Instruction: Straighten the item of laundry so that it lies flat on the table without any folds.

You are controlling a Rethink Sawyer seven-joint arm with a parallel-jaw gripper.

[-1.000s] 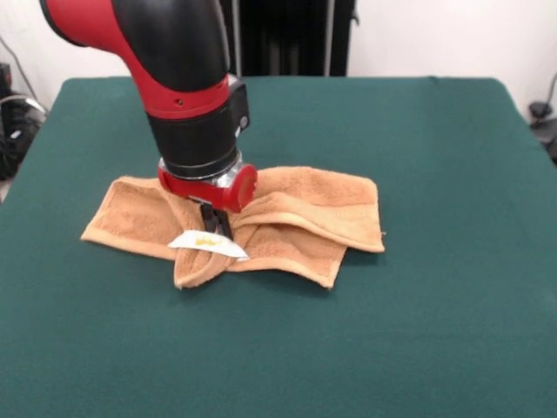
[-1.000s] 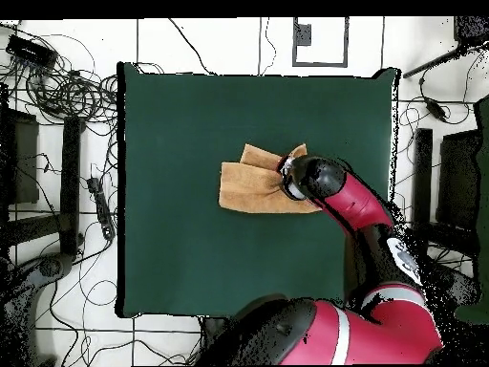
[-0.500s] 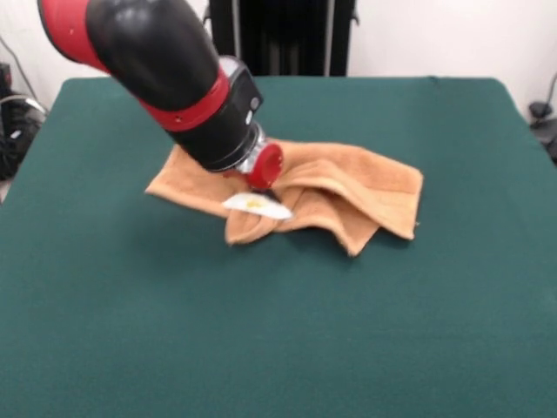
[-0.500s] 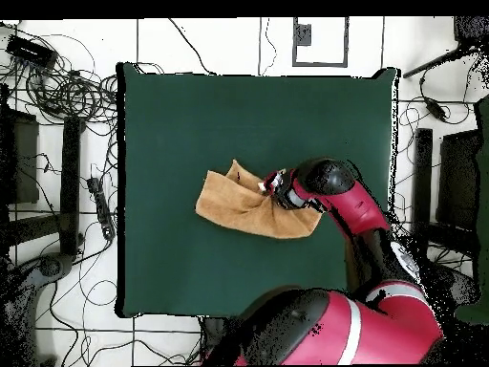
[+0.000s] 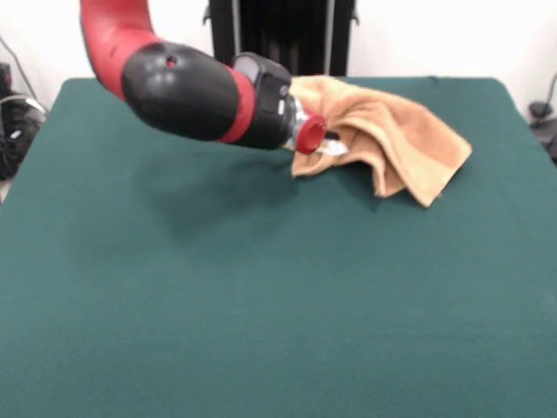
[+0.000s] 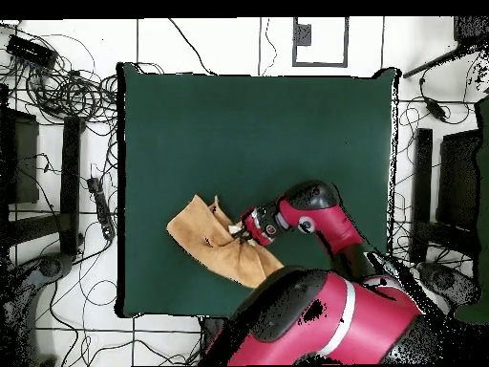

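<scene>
The orange-tan towel (image 5: 396, 131) is bunched and folded, hanging from my gripper (image 5: 329, 144) over the far right part of the green table (image 5: 261, 305). The gripper points sideways and is shut on the towel near its white tag (image 5: 336, 149). The loose end droops to the right and touches the table. In the overhead view the towel (image 6: 202, 235) lies crumpled at the lower left of the table (image 6: 248, 124), with the gripper (image 6: 244, 229) at its right edge. The fingers themselves are mostly hidden by cloth.
The arm (image 5: 187, 87) stretches low across the far left of the table. Cables and equipment (image 6: 57, 86) lie on the floor around the table. A black stand (image 5: 278, 35) is behind the far edge.
The gripper has lifted and carried the towel from the table's middle toward the robot's side and to the right in the front view. The arm has tilted to nearly horizontal.
</scene>
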